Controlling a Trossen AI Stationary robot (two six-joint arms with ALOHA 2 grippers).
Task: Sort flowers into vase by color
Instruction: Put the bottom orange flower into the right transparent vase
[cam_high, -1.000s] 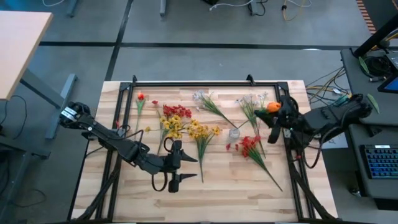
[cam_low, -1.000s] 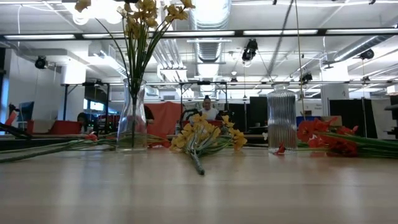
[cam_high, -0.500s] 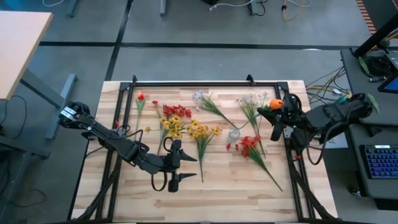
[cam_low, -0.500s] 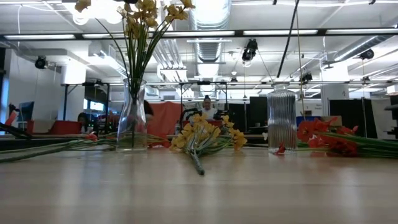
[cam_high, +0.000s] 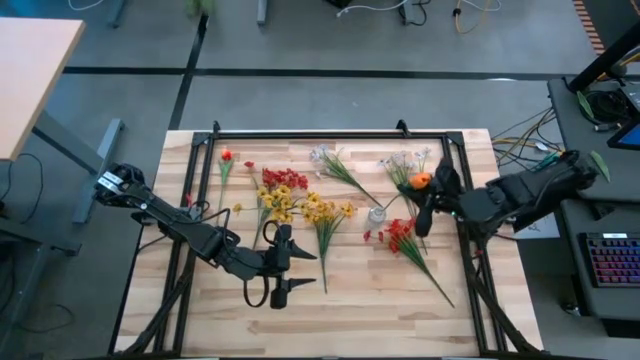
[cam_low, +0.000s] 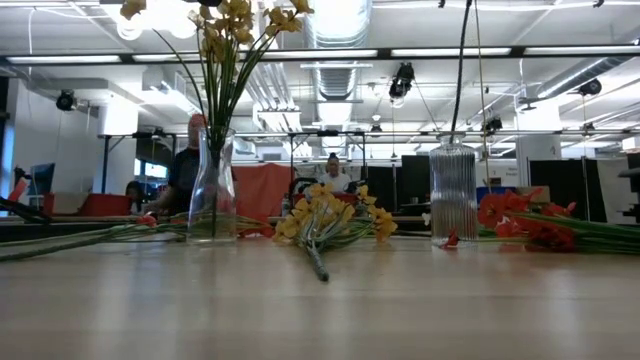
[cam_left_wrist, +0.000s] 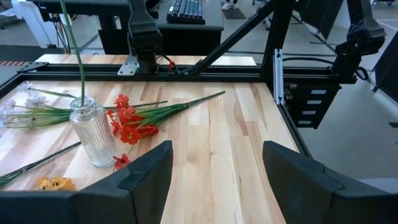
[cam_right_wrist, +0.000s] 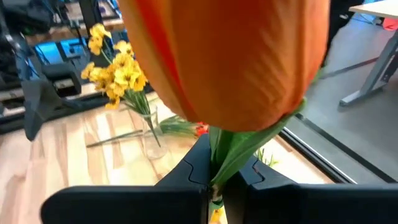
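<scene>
- The table (cam_high: 330, 300) carries loose flowers. A stray sweep of the right arm could drag the red bunch (cam_high: 402, 234) lying beside the ribbed vase (cam_high: 377, 213).
- That ribbed vase has a narrow mouth. A stalk arriving tilted could miss it or tip the glass over.
- The right gripper (cam_high: 425, 192) is clamped on the orange flower (cam_high: 420, 180), up near the bloom, right of the vase. The long stalk may swing.
- The left gripper (cam_high: 281, 270) sits released near the front edge, empty.
- No readable writing or brand shows anywhere.
</scene>
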